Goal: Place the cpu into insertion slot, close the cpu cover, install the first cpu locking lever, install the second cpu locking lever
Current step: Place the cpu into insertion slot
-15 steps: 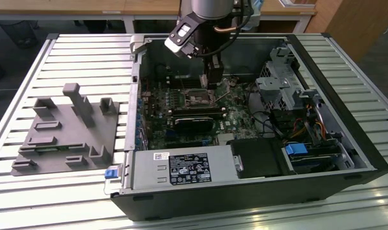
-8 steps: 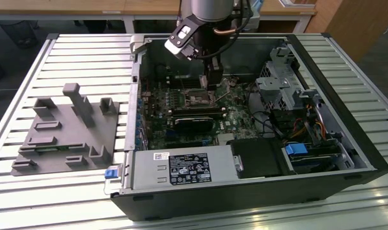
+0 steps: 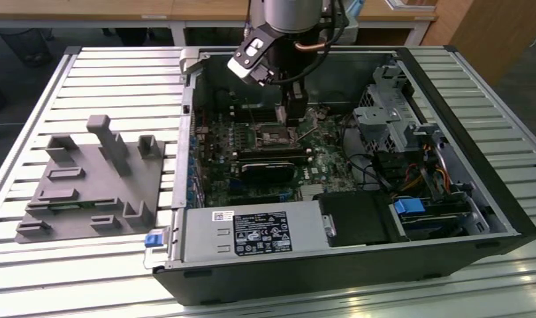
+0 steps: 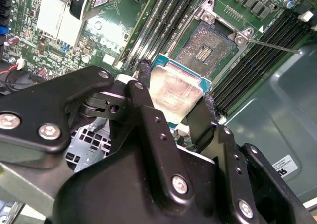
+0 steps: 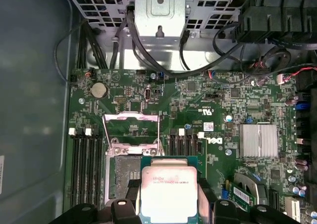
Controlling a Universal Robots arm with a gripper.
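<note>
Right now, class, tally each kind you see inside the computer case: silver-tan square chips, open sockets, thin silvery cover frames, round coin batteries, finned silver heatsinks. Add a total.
silver-tan square cpu: 1
open dark insertion slot: 1
thin silvery metal cpu cover: 1
round silver coin battery: 1
finned silver heatsink: 1
Total: 5

- One cpu (image 5: 169, 192).
- One cpu cover (image 5: 131, 116), a silvery frame.
- One bare socket (image 4: 208, 45).
- One tool (image 4: 177, 85), with two fingers (image 4: 200, 120).
- One open computer case (image 3: 321, 278).
- One power supply (image 3: 250, 232).
- One grey moulded fixture (image 3: 82, 192) on the bench (image 3: 108, 73).
- One coin battery (image 5: 99, 89).
- One finned silver heatsink (image 5: 257, 140).
</note>
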